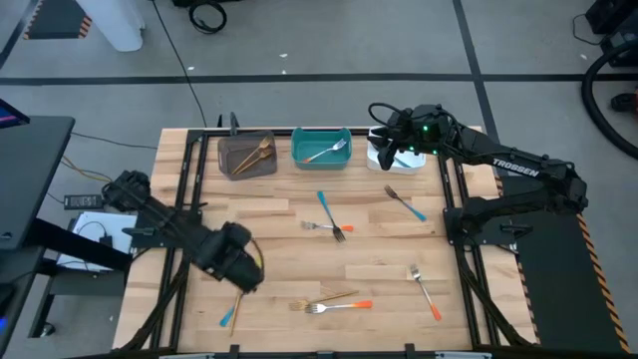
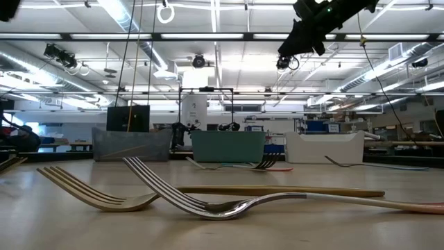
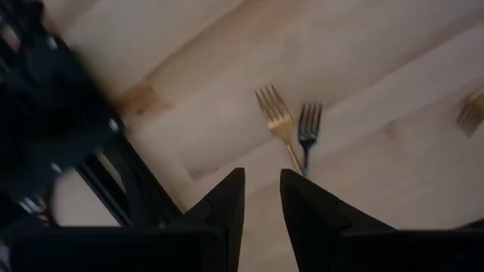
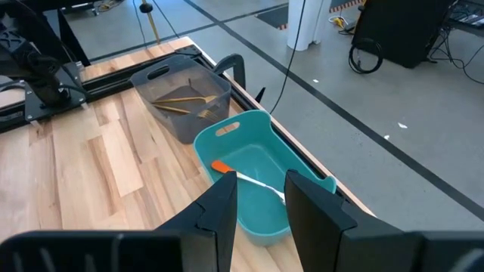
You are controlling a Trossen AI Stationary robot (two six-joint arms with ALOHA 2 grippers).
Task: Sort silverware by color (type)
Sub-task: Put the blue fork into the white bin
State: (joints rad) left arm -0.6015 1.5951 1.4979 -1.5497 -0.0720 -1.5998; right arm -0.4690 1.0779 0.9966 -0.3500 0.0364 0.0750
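My left gripper (image 1: 246,279) (image 3: 262,181) hovers near the table's near-left corner with a narrow gap between its fingers. Just past its fingertips a gold fork (image 3: 277,121) and a dark fork (image 3: 308,121) lie flat side by side on the wood. My right gripper (image 1: 385,152) (image 4: 259,189) hangs open, high above the white bin (image 1: 399,160). A silver fork (image 4: 253,183) lies in the teal bin (image 1: 321,136); its far end looks orange. Gold forks (image 4: 181,100) rest in the brown bin (image 1: 247,157).
Loose on the table are a teal-handled utensil (image 1: 324,204), a small fork (image 1: 327,229), a teal-handled fork (image 1: 405,202), an orange-handled fork (image 1: 427,292), and a gold fork with an orange-handled one (image 1: 337,302). A dark frame rail (image 3: 128,189) runs beside my left gripper.
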